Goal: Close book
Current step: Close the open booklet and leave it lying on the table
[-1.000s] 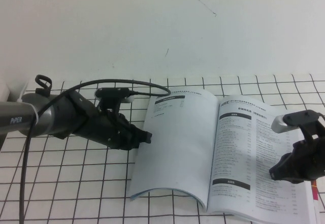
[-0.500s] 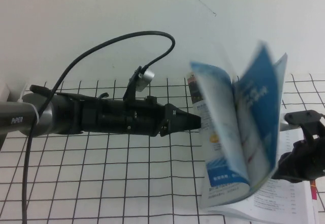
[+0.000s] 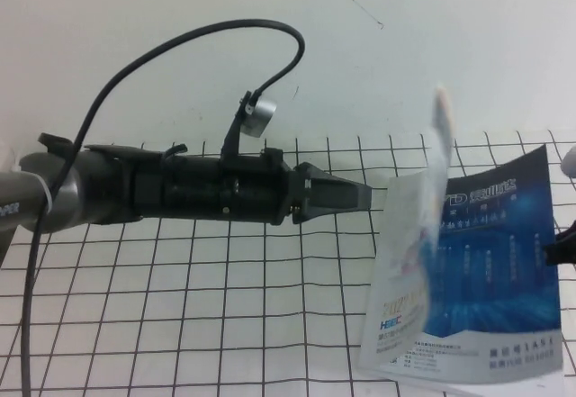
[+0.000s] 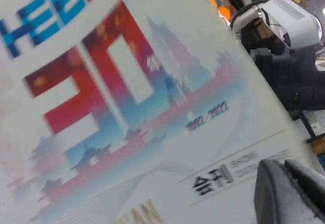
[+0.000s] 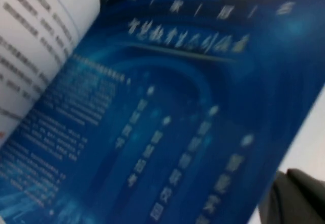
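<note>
Flip of book (image 3: 490, 271) past upright, cover now dropping right: nearly closed. Left gripper (image 3: 360, 196) pinched empty, left of cover; right gripper (image 3: 565, 248) at right edge, grip cannot tell.

The book (image 3: 477, 325) lies at the right side of the gridded table (image 3: 225, 307), a thin paperback standing half closed. Its dark blue inside page with pale lettering slopes face up. A white cover (image 3: 403, 262) with a red and blue design (blurred in the high view) stands nearly upright beside it. White printed pages show past the blue page's edge. The left gripper (image 3: 358, 197), fingers pressed together, points at the white cover from just beside it. The right gripper (image 3: 565, 251) sits at the book's right edge.
</note>
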Robot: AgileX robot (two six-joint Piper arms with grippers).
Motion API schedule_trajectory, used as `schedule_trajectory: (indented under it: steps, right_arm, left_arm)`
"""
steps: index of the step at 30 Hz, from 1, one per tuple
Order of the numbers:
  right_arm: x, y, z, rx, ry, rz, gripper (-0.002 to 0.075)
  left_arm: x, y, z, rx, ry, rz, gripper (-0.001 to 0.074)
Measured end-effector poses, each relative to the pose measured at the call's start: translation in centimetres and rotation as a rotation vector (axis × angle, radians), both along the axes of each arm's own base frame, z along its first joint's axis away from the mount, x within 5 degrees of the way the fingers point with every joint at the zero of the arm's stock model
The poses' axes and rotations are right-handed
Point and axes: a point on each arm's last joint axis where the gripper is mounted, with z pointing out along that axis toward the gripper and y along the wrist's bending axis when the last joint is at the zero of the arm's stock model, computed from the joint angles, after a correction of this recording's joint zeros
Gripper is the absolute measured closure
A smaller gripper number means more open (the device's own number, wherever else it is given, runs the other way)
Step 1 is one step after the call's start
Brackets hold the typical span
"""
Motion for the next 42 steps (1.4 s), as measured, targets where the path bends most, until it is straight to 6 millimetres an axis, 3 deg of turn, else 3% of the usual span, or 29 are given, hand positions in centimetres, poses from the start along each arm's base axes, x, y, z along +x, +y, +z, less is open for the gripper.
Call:
schedule_trajectory:
  steps: [6,9,17,23,26,29,32,37,42]
  right_arm:
    - [-1.7,-1.6,4.8,-0.039,-0.169,-0.009,0.0729]
    - [-3.5,-1.6,7.3,-0.067,-0.237,0.043,0.0729]
    - [-10.4,-0.9,12.0,-0.164,-0.322,0.298,0.0729]
    - [-14.8,-1.7,14.3,-0.245,-0.404,0.255,0.0729]
    - [-17.0,-1.9,15.3,-0.263,-0.491,0.233,0.0729]
    - [-19.5,-1.9,16.2,-0.272,-0.591,0.218,0.0729]
    - [-21.4,-2.0,15.9,-0.276,-0.649,0.209,0.0729]
    - [-23.6,-1.9,13.4,-0.277,-0.665,0.224,0.0729]
    - [-24.7,-1.6,10.6,-0.227,-0.651,0.245,0.0729]
  left_arm:
    - [-1.0,0.3,3.9,-0.036,-0.132,-0.013,0.0739]
    - [-1.7,0.6,6.1,-0.037,-0.226,0.001,0.0739]
    - [-4.5,4.4,12.1,0.396,-0.494,0.25,0.0739]
    - [-9.0,7.7,17.0,0.568,-0.651,0.394,0.0739]
    - [-11.7,9.1,18.3,0.576,-0.707,0.482,0.0739]
    - [-14.5,10.6,18.6,0.547,-0.771,0.6,0.0739]
    - [-17.5,12.2,17.5,0.518,-0.829,0.713,0.0739]
    - [-21.6,13.9,14.1,0.544,-0.918,0.753,0.0739]
    - [-23.6,14.6,9.5,0.585,-0.895,0.734,0.0739]
